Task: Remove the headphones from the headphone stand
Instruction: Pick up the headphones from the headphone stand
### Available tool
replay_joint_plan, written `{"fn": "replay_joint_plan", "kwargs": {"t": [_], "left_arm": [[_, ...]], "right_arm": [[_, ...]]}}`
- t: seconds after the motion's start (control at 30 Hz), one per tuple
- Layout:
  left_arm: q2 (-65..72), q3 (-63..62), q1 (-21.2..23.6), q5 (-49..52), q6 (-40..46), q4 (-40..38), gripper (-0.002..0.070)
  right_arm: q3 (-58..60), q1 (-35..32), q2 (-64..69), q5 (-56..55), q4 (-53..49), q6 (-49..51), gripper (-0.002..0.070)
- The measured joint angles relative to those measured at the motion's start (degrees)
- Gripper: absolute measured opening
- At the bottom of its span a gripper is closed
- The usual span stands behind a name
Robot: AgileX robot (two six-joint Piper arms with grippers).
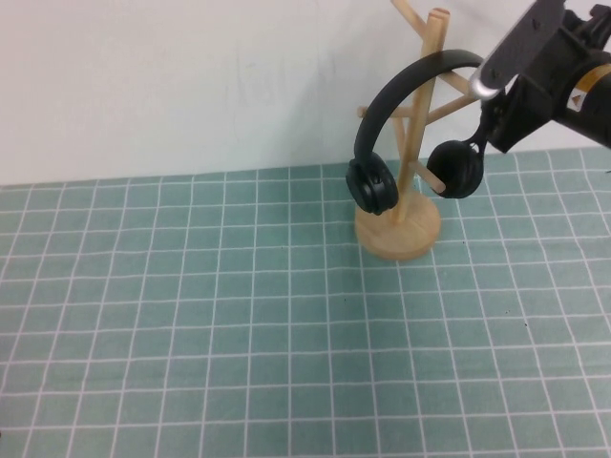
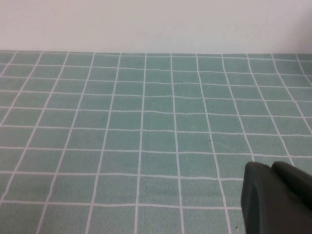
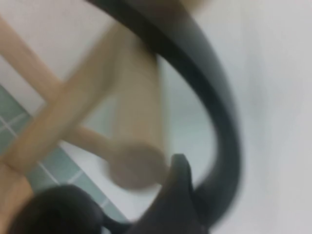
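The black headphones (image 1: 401,95) hang on the wooden headphone stand (image 1: 420,143), with the headband over the pole and one ear cup on each side. My right gripper (image 1: 485,100) is at the right end of the headband, above the right ear cup (image 1: 456,168). In the right wrist view one finger (image 3: 178,180) lies against the inner side of the headband (image 3: 222,122). No second finger shows beyond the band, so the jaws stand open around it. My left gripper (image 2: 275,168) is shut and empty, low over the mat, out of the high view.
A green mat with a white grid (image 1: 239,315) covers the table. A white wall (image 1: 191,76) stands right behind the stand. The stand's round base (image 1: 396,229) sits near the mat's far edge.
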Motion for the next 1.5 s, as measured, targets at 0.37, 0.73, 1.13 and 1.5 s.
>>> {"fn": "replay_joint_plan", "kwargs": {"t": [0.37,0.73,1.13,1.5], "left_arm": [[0.0,0.0,0.0,0.0,0.0,0.0,-0.0004],[0.0,0.0,0.0,0.0,0.0,0.0,-0.0004],[0.0,0.0,0.0,0.0,0.0,0.0,-0.0004],[0.0,0.0,0.0,0.0,0.0,0.0,-0.0004]], "right_arm": [[-3.7,0.8,2.7,-2.7,-0.1,-0.6,0.0544],[-6.2,0.8,5.5,-2.5,-1.2,-0.8,0.0489],[-6.2,0.8,5.5,-1.5,-1.5,-1.3,0.0072],[-6.2,0.9,0.5,5.9,-1.6,-1.3,0.0048]]}}
